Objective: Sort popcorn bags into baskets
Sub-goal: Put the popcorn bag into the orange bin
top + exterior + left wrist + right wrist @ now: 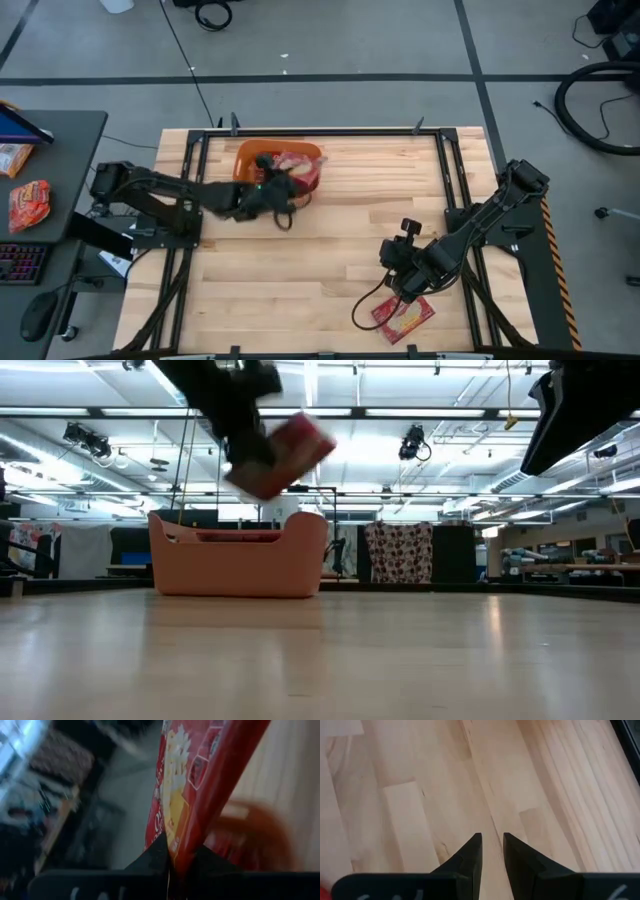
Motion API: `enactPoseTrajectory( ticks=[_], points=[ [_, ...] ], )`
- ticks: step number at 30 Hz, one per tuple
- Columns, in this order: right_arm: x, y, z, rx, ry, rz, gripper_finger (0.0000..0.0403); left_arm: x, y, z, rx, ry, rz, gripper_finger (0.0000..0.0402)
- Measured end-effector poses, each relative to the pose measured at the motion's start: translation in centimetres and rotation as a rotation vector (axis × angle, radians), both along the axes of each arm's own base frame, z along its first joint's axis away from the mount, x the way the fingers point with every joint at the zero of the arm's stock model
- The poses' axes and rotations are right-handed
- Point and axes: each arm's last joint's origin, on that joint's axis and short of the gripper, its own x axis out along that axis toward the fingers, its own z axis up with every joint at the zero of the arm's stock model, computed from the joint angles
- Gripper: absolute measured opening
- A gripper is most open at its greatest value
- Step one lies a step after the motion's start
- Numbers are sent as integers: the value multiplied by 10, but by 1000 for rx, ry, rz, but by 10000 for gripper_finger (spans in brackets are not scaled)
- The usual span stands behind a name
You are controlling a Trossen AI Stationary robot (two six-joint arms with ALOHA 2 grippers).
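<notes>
The orange basket [245, 155] [240, 560] stands near the table's far edge, and red packets [297, 160] lie in it. My left gripper [283, 188] [262, 465] hangs above the basket's right end, shut on a red popcorn bag [298, 445] [200, 775]. Another popcorn bag [405, 315] lies flat near the table's near edge. My right gripper [402, 280] [492, 839] is just on the far side of that bag, over bare wood, its fingers a narrow gap apart and touching nothing. My left gripper pinches the popcorn bag by one edge [176, 860] between its two fingers. The bag is lifted clear, tilted, above the basket's rim, and sticks out past the fingertips.
Black frame rails [200, 200] run along the table's left and right sides. A dark cable loop [362, 308] hangs from my right arm beside the near bag. A side desk at the left holds an orange-red packet [28, 203] and a keyboard [20, 263]. Bare wood spans the table's middle.
</notes>
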Motion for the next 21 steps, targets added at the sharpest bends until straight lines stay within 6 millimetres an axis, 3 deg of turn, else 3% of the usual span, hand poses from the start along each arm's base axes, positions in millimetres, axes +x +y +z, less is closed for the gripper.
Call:
enactPoseTrajectory(
  ticks=[7, 10, 15, 21],
  points=[
    [0, 2, 0, 5, -11, 5, 83, -5, 81, -35, -214, 147, 96, 42],
    [0, 2, 0, 12, -11, 8, 83, -7, 102, -46, -313, 175, 76, 61],
    [-3, 7, -1, 66, 52, 54, 83, -9, 108, -51, -327, 210, 90, 128],
    [-17, 25, -4, 145, 149, 178, 94, 1, 86, -38, -316, 168, 17, 190]
  ],
)
